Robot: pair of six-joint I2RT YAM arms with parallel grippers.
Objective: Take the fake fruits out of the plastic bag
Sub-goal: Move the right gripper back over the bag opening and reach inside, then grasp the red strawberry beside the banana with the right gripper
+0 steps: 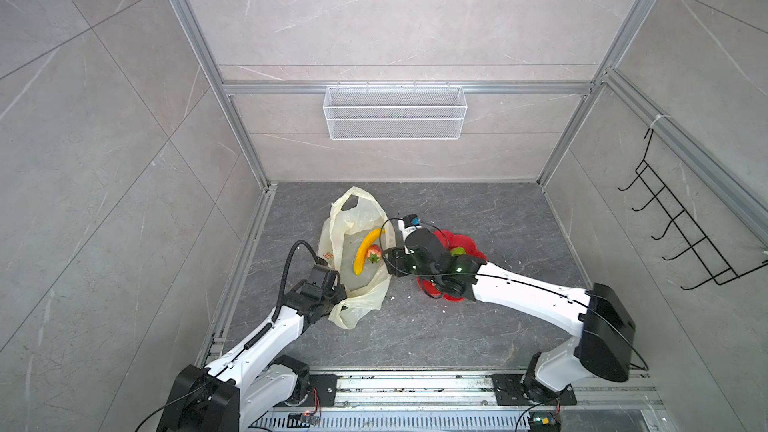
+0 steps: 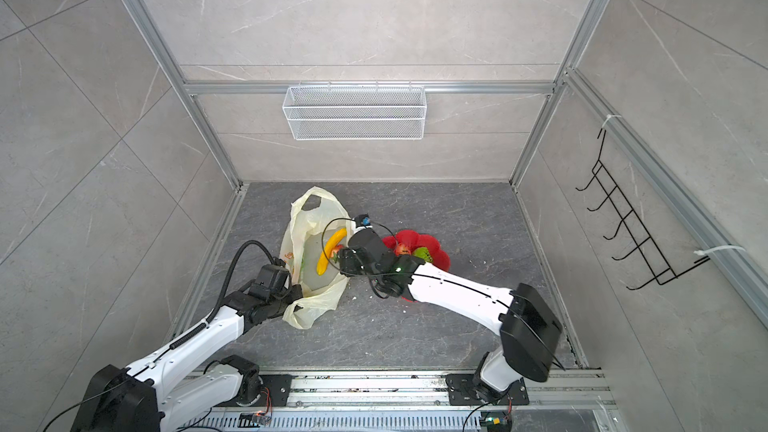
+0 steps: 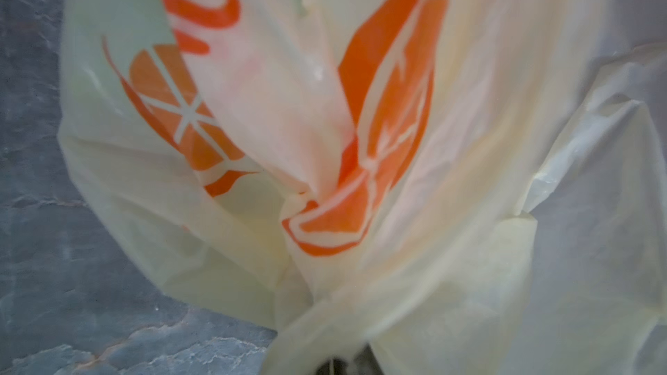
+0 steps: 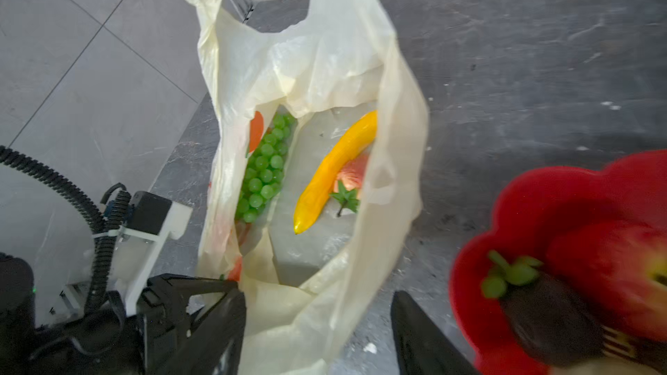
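The cream plastic bag lies open on the dark floor. Inside it I see a yellow banana, a red fruit with a green leaf top and a green grape bunch. My left gripper is shut on the bag's near edge; in the left wrist view the bag covers the jaws. At the bag's right rim, my right gripper is open, its fingers either side of the rim.
A red flower-shaped plate right of the bag holds a red apple, a dark fruit and a green one. A white mesh basket hangs on the back wall. A black hook rack is on the right wall.
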